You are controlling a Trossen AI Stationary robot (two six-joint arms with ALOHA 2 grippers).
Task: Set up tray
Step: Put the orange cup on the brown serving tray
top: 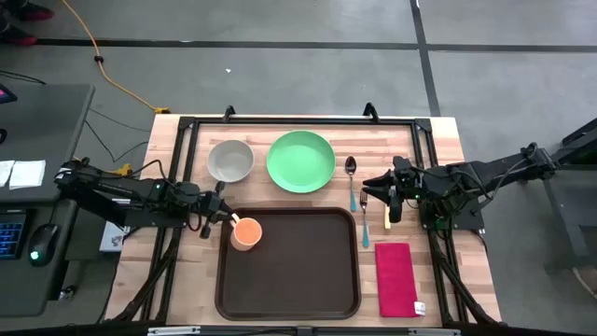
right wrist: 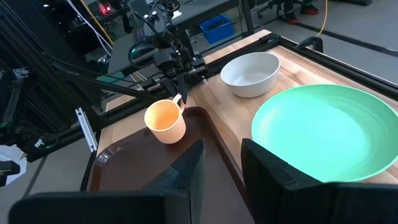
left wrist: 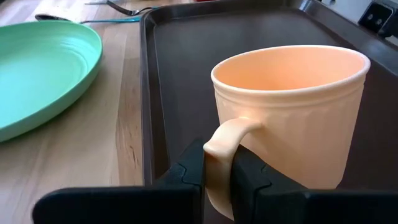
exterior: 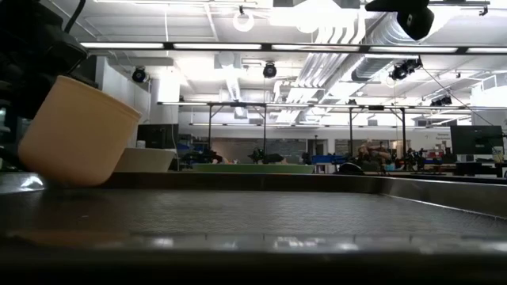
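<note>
The dark brown tray (top: pixel 287 280) lies at the table's near middle. A peach cup (top: pixel 246 232) is at the tray's far left corner, slightly tilted in the low view (exterior: pixel 75 131). My left gripper (top: pixel 220 218) reaches in from the table's left and is shut on the cup's handle. My right gripper (top: pixel 381 191) hovers open over the spoon (top: pixel 351 175) and fork (top: pixel 365 219), right of the tray's far edge. Its fingers have nothing between them in the right wrist view (right wrist: pixel 222 168). My left gripper pinches the cup's handle (left wrist: pixel 219 146) between its two fingers (left wrist: pixel 186 174), on the handle's outer loop. The fingers come nearly level from the table's left, slanting slightly down. The cup (left wrist: pixel 292 106) is mouth up over the tray floor; its base is lifted clear of the tray.
A green plate (top: pixel 300 161) and a pale bowl (top: pixel 230 160) sit on the wood beyond the tray's far edge. A red napkin (top: pixel 395 278) lies right of the tray, with cutlery beyond it. Most of the tray floor (left wrist: pixel 186 74) is bare.
</note>
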